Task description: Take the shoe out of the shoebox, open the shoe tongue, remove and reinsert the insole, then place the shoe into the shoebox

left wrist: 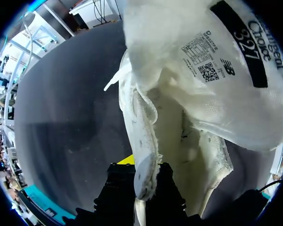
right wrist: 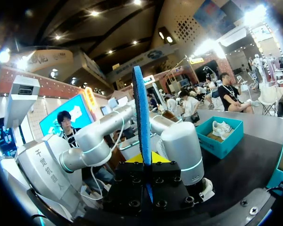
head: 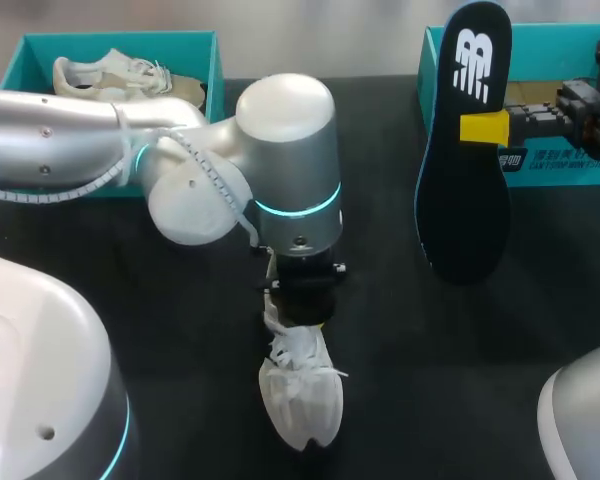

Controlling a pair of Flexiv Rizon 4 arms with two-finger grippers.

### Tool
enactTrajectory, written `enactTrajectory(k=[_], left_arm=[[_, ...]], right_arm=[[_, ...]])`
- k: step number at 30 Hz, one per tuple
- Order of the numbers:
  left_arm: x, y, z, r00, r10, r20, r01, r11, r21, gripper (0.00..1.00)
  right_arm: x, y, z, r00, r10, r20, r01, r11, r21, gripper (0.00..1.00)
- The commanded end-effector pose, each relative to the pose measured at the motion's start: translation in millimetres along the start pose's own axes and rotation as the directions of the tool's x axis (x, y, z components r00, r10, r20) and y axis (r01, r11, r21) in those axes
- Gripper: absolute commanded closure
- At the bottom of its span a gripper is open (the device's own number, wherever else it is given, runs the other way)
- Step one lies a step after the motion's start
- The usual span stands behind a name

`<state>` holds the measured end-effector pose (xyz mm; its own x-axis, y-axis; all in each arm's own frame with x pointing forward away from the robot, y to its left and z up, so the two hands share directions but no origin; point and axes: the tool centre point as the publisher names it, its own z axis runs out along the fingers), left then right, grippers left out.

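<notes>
Left fingers (left wrist: 127, 161): pinching the heel collar of the white shoe (head: 302, 400), which lies on my black desk (head: 440, 360) at near centre, toe toward the near edge. Right fingers (head: 483, 128): pinching the dark insole (head: 465, 200) at mid-length, far right, just before a teal shoebox (head: 560, 165).

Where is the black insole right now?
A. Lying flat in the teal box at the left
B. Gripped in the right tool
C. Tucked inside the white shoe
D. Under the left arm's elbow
B: the black insole sits between the yellow tips of the right tool, well apart from the white shoe, which the left tool holds on the table.
</notes>
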<state>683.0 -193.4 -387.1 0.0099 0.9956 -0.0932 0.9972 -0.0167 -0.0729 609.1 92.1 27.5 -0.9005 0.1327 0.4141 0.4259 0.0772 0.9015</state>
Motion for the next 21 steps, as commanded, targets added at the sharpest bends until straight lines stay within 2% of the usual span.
enactTrajectory(k=[1, 3, 4, 5, 7, 13, 14, 15, 17, 21], left_arm=[[-2.8, 3.4, 13.5, 1.0, 0.004, 0.017, -0.004, 1.0, 0.001, 1.0], [-3.3, 4.3, 16.3, 1.0, 0.01, 0.012, -0.01, 1.0, -0.009, 1.0], [-3.4, 4.5, 17.1, 1.0, 0.013, 0.016, -0.013, 1.0, -0.011, 0.96], [-3.7, 5.1, 17.6, 1.0, 0.019, 0.017, -0.018, 1.0, -0.019, 0.89], [-4.1, 5.4, 17.9, 0.999, 0.03, 0.026, -0.03, 0.999, -0.021, 0.69], [-6.4, 7.4, 11.9, 0.997, 0.043, 0.066, -0.042, 0.999, -0.025, 0.52], [-6.3, 6.5, 9.7, 0.996, 0.045, 0.075, -0.043, 0.999, -0.028, 0.44], [-5.8, 5.2, 6.8, 0.995, 0.048, 0.088, -0.045, 0.998, -0.032, 0.31], [-4.2, 2.8, -0.4, 0.993, 0.051, 0.111, -0.046, 0.998, -0.047, 0.0], [0.2, 0.2, -23.3, 0.983, 0.041, 0.18, -0.026, 0.996, -0.084, 0.0]], right_arm=[[-3.1, 2.5, 2.9, 1.0, 0.0, -0.003, 0.0, 1.0, 0.004, 1.0], [-3.1, 2.5, 2.9, 1.0, 0.0, -0.003, 0.0, 1.0, 0.004, 1.0], [-3.1, 2.5, 2.9, 1.0, 0.0, -0.003, 0.0, 1.0, 0.004, 1.0], [-3.1, 2.5, 2.9, 1.0, 0.0, -0.003, 0.0, 1.0, 0.004, 1.0], [-3.1, 2.5, 2.9, 1.0, 0.0, -0.003, 0.0, 1.0, 0.004, 1.0], [-3.1, 2.5, 2.9, 1.0, 0.0, -0.003, 0.0, 1.0, 0.004, 1.0], [-3.1, 2.5, 2.9, 1.0, 0.0, -0.003, 0.0, 1.0, 0.004, 1.0], [-3.1, 2.5, 2.9, 1.0, 0.0, -0.003, 0.0, 1.0, 0.004, 1.0], [-3.1, 2.5, 2.9, 1.0, 0.0, -0.003, 0.0, 1.0, 0.004, 1.0], [-3.1, 2.5, 2.9, 1.0, 0.0, -0.003, 0.0, 1.0, 0.004, 1.0]])
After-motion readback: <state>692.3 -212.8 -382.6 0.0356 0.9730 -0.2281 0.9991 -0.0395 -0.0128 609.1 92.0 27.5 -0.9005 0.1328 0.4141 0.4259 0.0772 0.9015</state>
